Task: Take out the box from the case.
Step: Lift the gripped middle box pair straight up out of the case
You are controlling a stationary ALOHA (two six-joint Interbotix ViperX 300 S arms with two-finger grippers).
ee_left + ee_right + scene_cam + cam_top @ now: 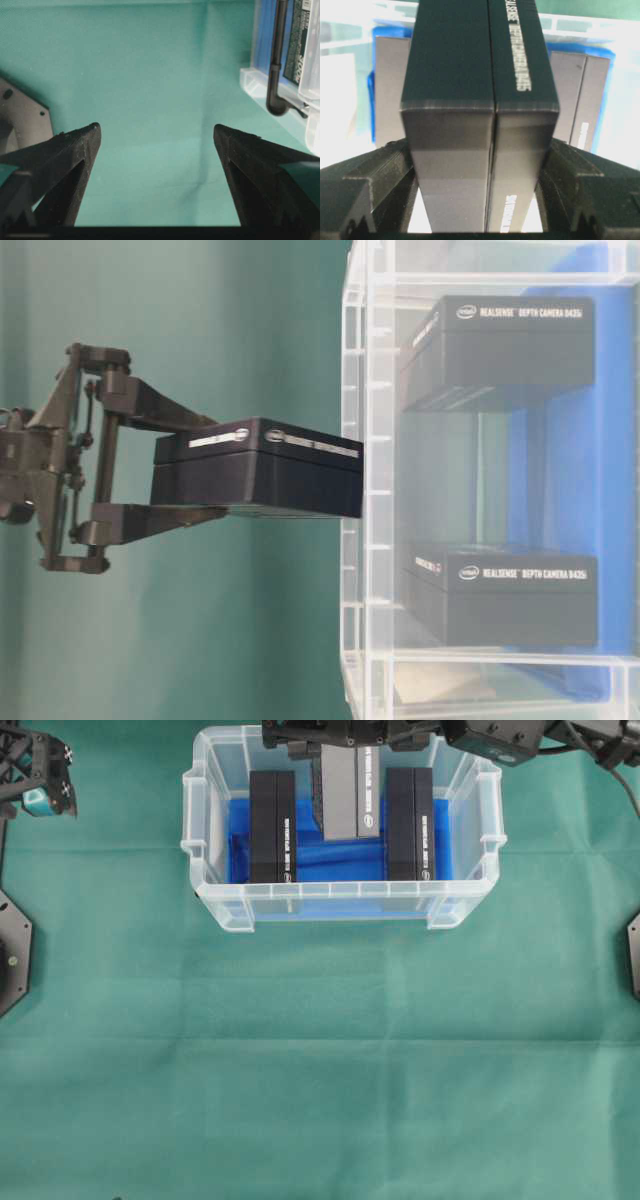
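The overhead view looks straight down on the table (320, 1100) and case (340, 905). The table-level view sits close beside the case (480, 480), turned sideways. Both wrist views look out along their grippers, the right into the case (350, 100).

You are looking at a robot made of black parts. The left gripper (156, 137) is showing two thick black fingers (75, 150) shaped like pointed wedges, with a bit of teal tape on them. From above, the left arm (40, 780) is showing a small teal block and tiny white dots. The right gripper (200, 478) is showing thin black bars joined like a frame. A black cable (600, 745) is running along the right arm.
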